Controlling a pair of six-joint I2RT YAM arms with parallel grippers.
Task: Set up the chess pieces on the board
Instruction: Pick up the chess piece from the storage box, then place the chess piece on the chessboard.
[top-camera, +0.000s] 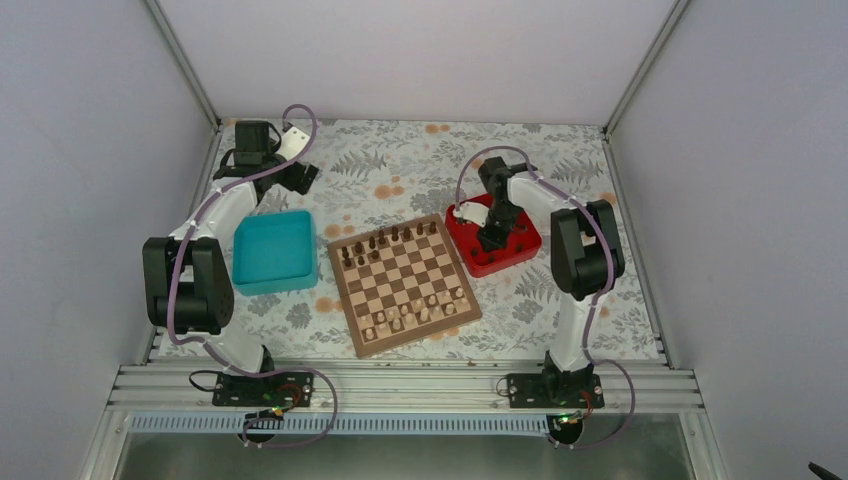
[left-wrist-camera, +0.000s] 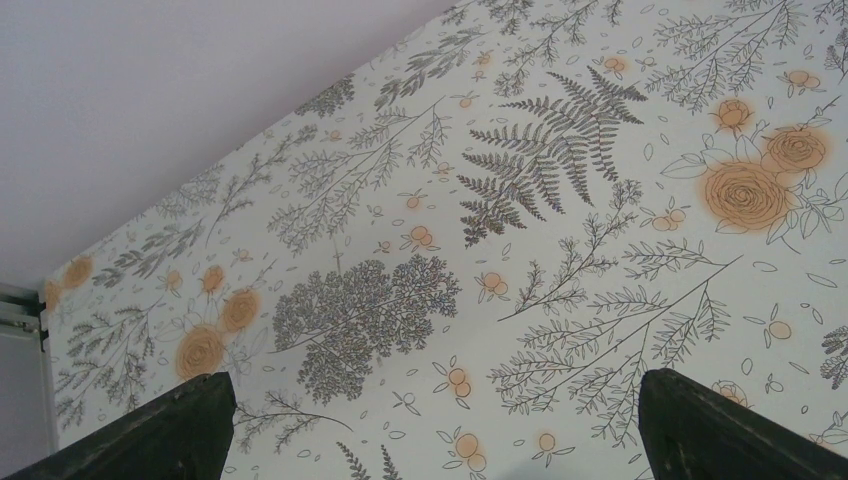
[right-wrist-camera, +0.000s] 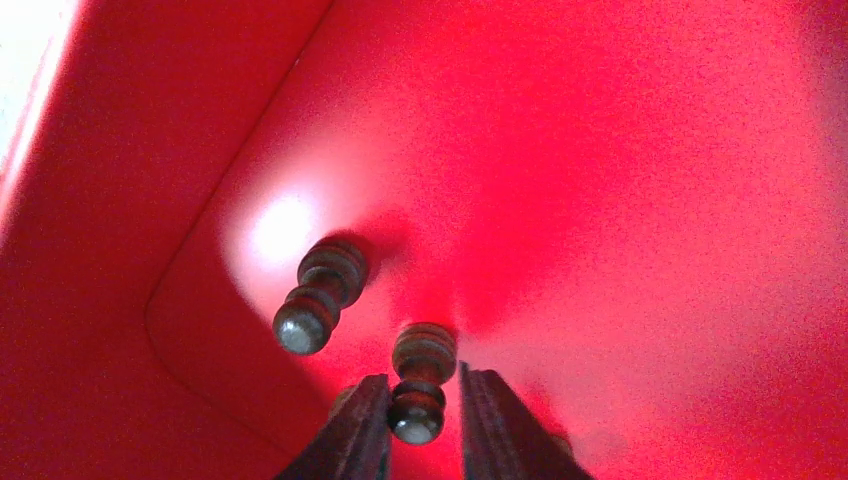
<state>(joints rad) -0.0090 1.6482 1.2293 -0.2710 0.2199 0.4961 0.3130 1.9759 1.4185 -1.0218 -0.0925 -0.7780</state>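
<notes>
Board (top-camera: 405, 272) partly set; right gripper (right-wrist-camera: 422, 390) straddles a dark pawn (right-wrist-camera: 420, 360) in the red tray (right-wrist-camera: 650, 200), pinch uncertain; more remain

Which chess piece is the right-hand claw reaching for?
Find the red plastic tray right of the chequered wooden chessboard; the right gripper dips into it. Two small dark brown wooden pawns sit there: it's the pawn between the gripper's fingers, not the free pawn beside it.
</notes>
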